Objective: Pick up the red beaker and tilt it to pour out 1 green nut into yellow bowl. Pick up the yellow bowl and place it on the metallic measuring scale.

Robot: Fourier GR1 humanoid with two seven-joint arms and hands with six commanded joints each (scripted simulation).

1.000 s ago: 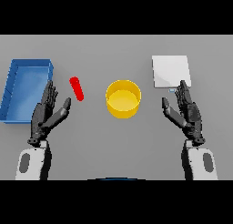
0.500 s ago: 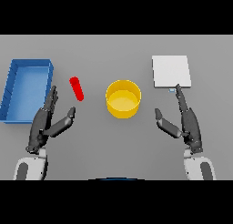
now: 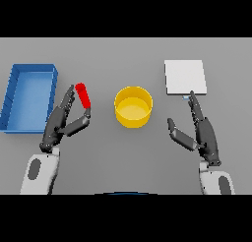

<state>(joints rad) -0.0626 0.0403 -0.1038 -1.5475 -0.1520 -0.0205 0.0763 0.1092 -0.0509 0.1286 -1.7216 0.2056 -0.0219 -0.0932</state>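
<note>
The red beaker stands upright on the grey table, left of the yellow bowl. My left hand is just below and left of the beaker, fingers straight, fingertips near its upper end and thumb close to its lower end, not closed on it. The bowl stands upright in the middle; I see no nut. The metallic scale is a flat pale square at the back right. My right hand is open below the scale, fingertips pointing at its near edge.
A blue rectangular bin stands at the far left, beside my left hand.
My left hand moved up and right toward the red beaker, now flanking it. My right hand drew back toward me, then held with fingers still straight.
</note>
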